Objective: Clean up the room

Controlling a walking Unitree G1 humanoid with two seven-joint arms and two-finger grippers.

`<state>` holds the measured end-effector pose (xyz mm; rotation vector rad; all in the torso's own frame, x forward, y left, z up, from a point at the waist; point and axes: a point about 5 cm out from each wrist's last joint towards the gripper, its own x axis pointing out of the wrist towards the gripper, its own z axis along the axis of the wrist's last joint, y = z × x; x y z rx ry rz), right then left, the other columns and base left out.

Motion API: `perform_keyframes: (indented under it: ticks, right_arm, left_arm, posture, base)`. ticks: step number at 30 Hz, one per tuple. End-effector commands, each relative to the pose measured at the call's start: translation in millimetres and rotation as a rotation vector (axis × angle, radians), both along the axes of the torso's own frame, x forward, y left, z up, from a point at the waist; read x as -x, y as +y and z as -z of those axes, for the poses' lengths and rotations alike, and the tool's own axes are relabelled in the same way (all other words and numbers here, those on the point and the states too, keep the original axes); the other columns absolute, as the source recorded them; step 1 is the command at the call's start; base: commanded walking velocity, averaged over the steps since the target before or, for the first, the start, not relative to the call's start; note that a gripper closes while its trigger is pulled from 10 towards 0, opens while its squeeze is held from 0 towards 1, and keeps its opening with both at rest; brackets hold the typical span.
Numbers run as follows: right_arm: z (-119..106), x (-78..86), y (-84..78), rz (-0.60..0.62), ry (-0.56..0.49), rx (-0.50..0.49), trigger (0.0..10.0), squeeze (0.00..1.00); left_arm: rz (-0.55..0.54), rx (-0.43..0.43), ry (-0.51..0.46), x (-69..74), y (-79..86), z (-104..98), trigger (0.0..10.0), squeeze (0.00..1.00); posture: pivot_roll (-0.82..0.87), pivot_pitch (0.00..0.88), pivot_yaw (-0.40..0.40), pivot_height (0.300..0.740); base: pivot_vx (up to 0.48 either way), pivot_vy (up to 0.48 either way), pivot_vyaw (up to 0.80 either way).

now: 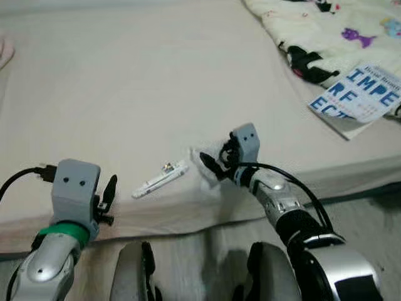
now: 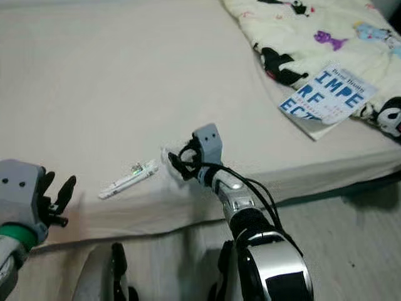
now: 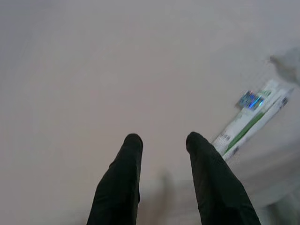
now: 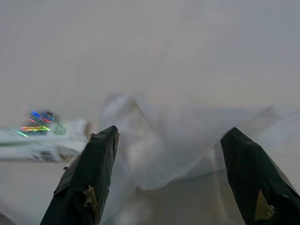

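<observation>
A crumpled clear plastic wrapper (image 4: 187, 140) lies on the beige bed sheet (image 1: 125, 81) near the bed's front edge. My right gripper (image 1: 216, 158) is open wide just over it, one black finger on each side, and has not closed on it. A long white and green packet (image 1: 160, 179) lies flat on the sheet just left of the wrapper, and it also appears in the left wrist view as the packet (image 3: 253, 119). My left gripper (image 1: 108, 197) hovers open at the front edge of the bed, left of the packet, holding nothing.
A cream blanket with cartoon prints (image 1: 326, 31) is bunched at the bed's far right, with a blue-lettered book (image 1: 363, 94) lying against it. A pink item (image 1: 5, 50) peeks in at the far left. Grey floor (image 1: 376, 213) runs beside the bed on the right.
</observation>
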<state>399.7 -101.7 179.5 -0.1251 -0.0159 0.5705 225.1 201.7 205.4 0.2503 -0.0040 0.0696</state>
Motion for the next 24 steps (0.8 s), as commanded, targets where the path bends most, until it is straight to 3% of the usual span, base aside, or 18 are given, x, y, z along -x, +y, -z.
perform_keyframes:
  ticks: [1, 4, 5, 6, 14, 24]
  right_arm:
    - [15, 2.1, -0.8, 0.027, 0.065, 0.046, 10.0, 0.00]
    - [18, 2.0, -1.8, 0.051, 0.083, 0.063, 10.0, 0.00]
    - [22, 1.8, -3.7, 0.084, 0.101, 0.083, 1.2, 0.00]
    - [23, 1.9, -4.3, 0.090, 0.108, 0.082, 0.0, 0.00]
    - [27, 1.9, -7.1, 0.108, 0.146, 0.085, 0.0, 0.00]
    - [27, -0.7, -18.6, 0.175, 0.174, 0.119, 0.0, 0.00]
  left_arm:
    - [-0.017, -0.006, 0.022, 7.3, 2.8, 0, 10.0, 0.00]
    - [-0.020, -0.006, 0.033, 10.7, 2.5, 0, 10.0, 0.00]
    - [-0.025, -0.005, 0.047, 13.9, 2.4, 0, 10.0, 0.00]
    - [-0.027, -0.004, 0.052, 15.0, 2.2, 0, 10.0, 0.00]
    - [-0.027, 0.009, 0.070, 15.4, -1.2, 0, 10.0, 0.00]
    - [-0.017, 0.039, 0.054, 2.3, -6.9, 0, 10.0, 0.00]
  posture:
    - [0.32, 0.452, 0.074, 0.556]
    - [0.33, 0.460, 0.080, 0.556]
    - [0.34, 0.464, 0.086, 0.556]
    - [0.34, 0.464, 0.086, 0.556]
    - [0.33, 0.448, 0.079, 0.556]
    - [0.28, 0.382, 0.047, 0.556]
  base:
    - [0.000, 0.000, 0.00]
    - [0.000, 0.000, 0.00]
    - [0.000, 0.000, 0.00]
    - [0.000, 0.000, 0.00]
    - [0.000, 0.000, 0.00]
    - [0.000, 0.000, 0.00]
